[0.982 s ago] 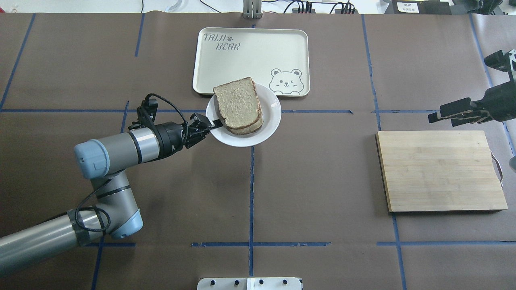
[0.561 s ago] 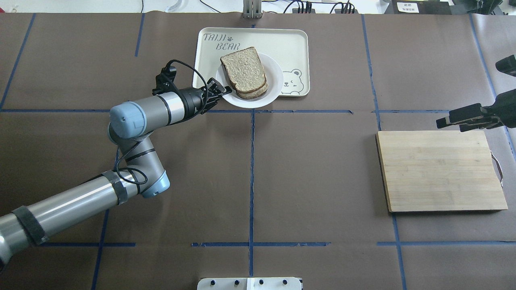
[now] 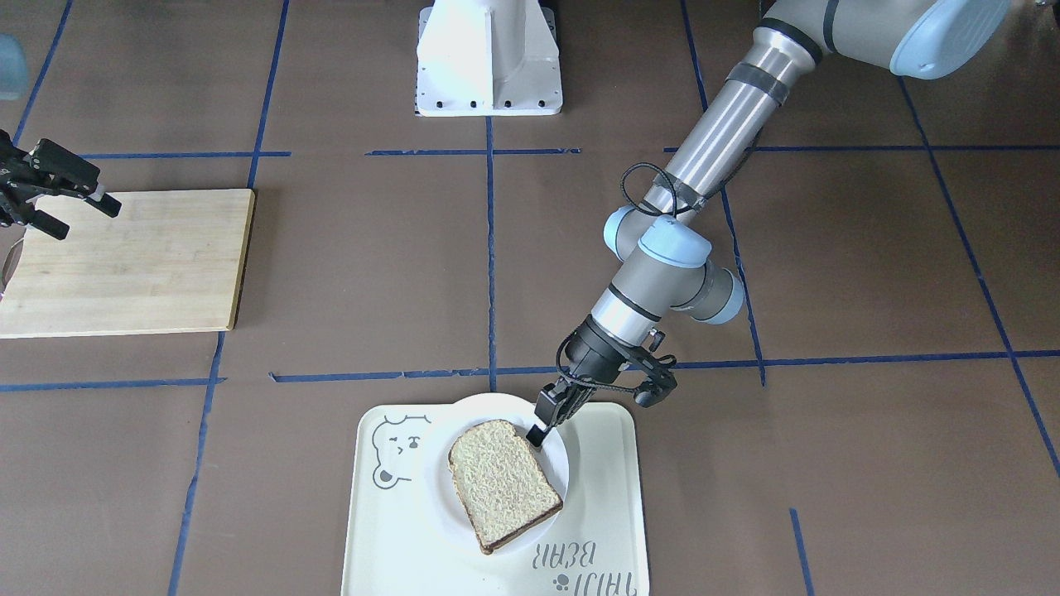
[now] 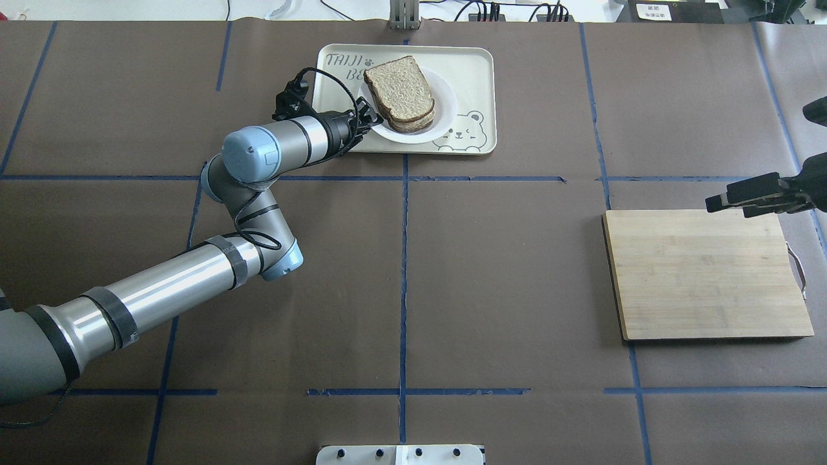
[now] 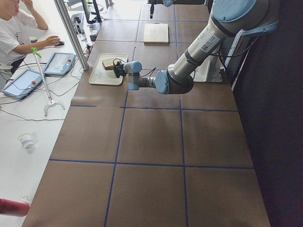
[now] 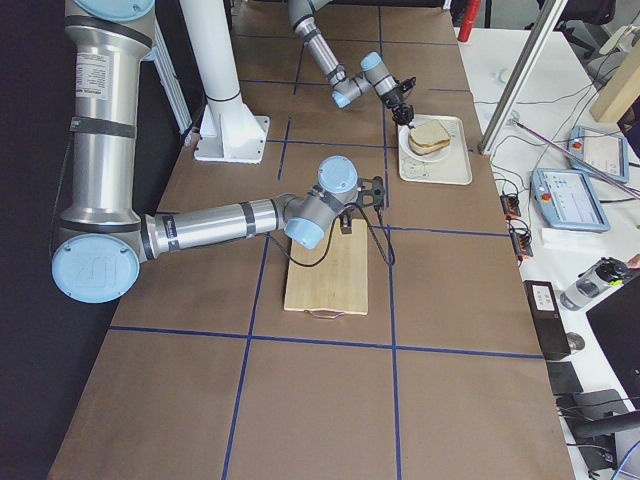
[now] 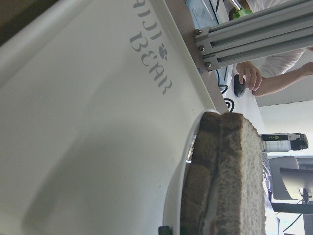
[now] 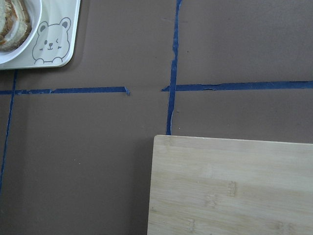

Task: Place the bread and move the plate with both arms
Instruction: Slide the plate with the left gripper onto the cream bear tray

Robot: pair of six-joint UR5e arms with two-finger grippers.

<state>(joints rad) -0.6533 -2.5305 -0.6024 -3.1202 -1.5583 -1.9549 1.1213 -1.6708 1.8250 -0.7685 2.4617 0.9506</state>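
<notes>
The white plate carries the bread, two brown slices stacked. It is over the cream bear tray at the table's far middle. I cannot tell whether it touches the tray. My left gripper is shut on the plate's near-left rim, which also shows in the front view. The left wrist view shows the bread edge-on, on the plate, above the tray. My right gripper is open and empty over the far edge of the cutting board.
The wooden cutting board lies bare at the right. The white pedestal stands at the robot's side. Blue tape lines cross the brown table cover. An operator sits beyond the table's far edge in the left exterior view.
My left arm has carried the plate with the bread away from the robot, from the table in front of the tray to over the tray. My right gripper has drifted slightly right, toward the board.
</notes>
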